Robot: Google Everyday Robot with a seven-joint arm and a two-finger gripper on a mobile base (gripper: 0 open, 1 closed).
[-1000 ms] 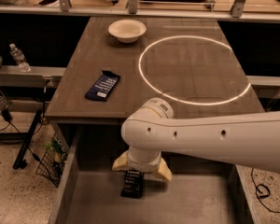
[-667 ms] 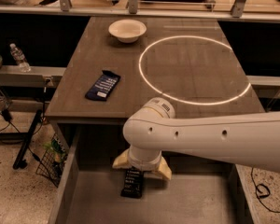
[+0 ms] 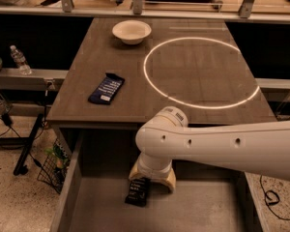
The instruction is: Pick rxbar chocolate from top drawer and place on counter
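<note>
The rxbar chocolate, a small black-wrapped bar, lies on the grey floor of the open top drawer. My gripper hangs from the white arm inside the drawer, right over the bar's upper end, with its cream fingers straddling that end. The counter is the wood-grain tabletop behind the drawer, marked with a white circle of light.
A dark blue wrapped bar lies on the counter's left part. A white bowl stands at the counter's far side. A water bottle is on a ledge at left. A wire basket sits on the floor left of the drawer.
</note>
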